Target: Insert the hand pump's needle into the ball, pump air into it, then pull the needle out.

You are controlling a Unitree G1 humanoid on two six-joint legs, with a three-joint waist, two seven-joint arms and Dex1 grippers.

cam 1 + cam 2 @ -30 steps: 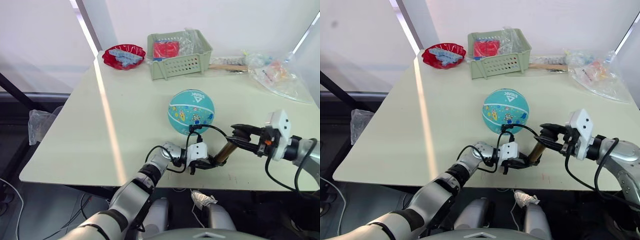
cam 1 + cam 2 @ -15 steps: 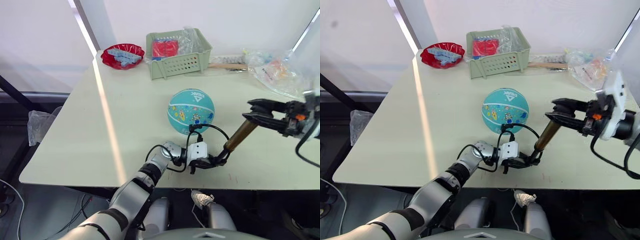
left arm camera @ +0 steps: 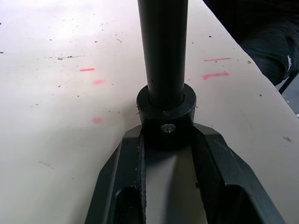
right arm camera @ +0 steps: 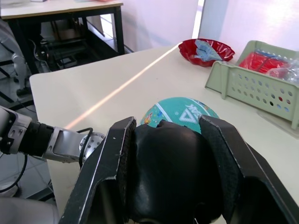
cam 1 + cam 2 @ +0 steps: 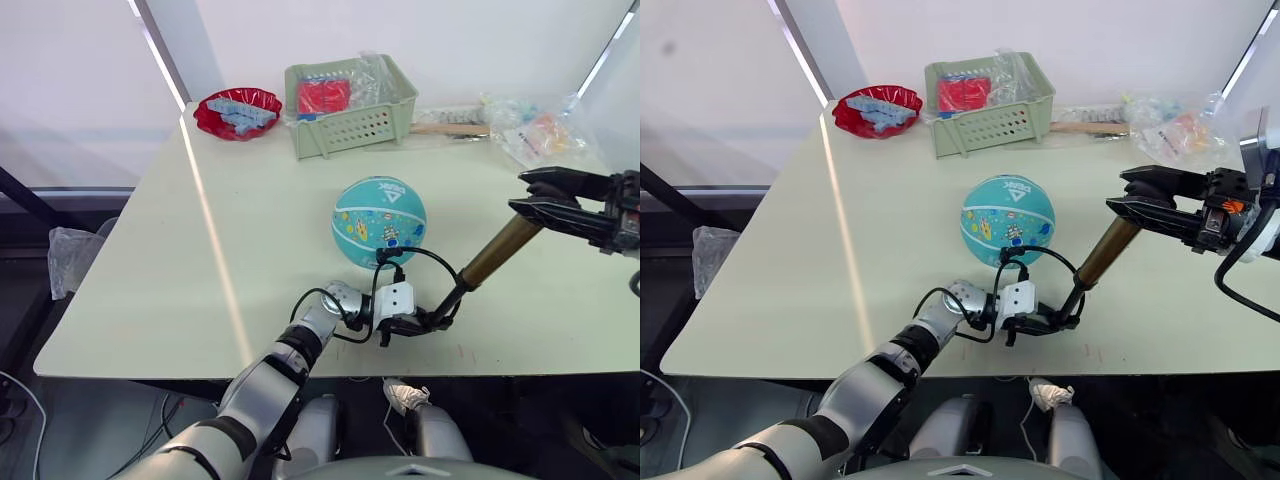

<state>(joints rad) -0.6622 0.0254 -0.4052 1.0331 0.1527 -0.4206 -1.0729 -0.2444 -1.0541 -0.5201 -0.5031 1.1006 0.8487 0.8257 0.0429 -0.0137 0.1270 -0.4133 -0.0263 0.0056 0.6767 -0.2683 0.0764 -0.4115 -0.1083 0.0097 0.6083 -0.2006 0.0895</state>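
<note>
1. Head views: the ball [image 5: 379, 221] is seen resting on the table [image 5: 150, 260], roughly midway along its width and somewhat nearer the front edge than the back. The hand pump [image 5: 478, 267] is held slanted between the two arms, to the right of the ball and near the front edge. Its lower black end is clamped by the left gripper [image 5: 432, 322], and its black T-handle is enclosed by the closed fingers of the right gripper [image 5: 1152, 203], raised above the right part of the table. A length of bronze-gold cylinder is exposed below the handle. The thin black hose [image 5: 418, 256] is seen looping from the pump's base up to the near side of the ball; the needle itself cannot be made out, so its seating is judged, not seen. A green basket [image 5: 347, 110] and a red bowl [image 5: 238, 109] are placed along the back edge, and clear plastic bags [image 5: 535, 135] at the back right corner.

2. Left wrist view: the pump's black collar is wedged between the two left fingers [image 3: 126, 168], closed tight on it, with the bare tabletop beneath marked by small red dashes.

3. Right wrist view: the black handle is gripped between the right fingers [image 4: 112, 168], and the ball [image 4: 180, 109] is visible beyond them.

4. Progress: insertion is judged done and pumping under way, since the ball looks round. Further strokes and pulling the needle out are left.
</note>
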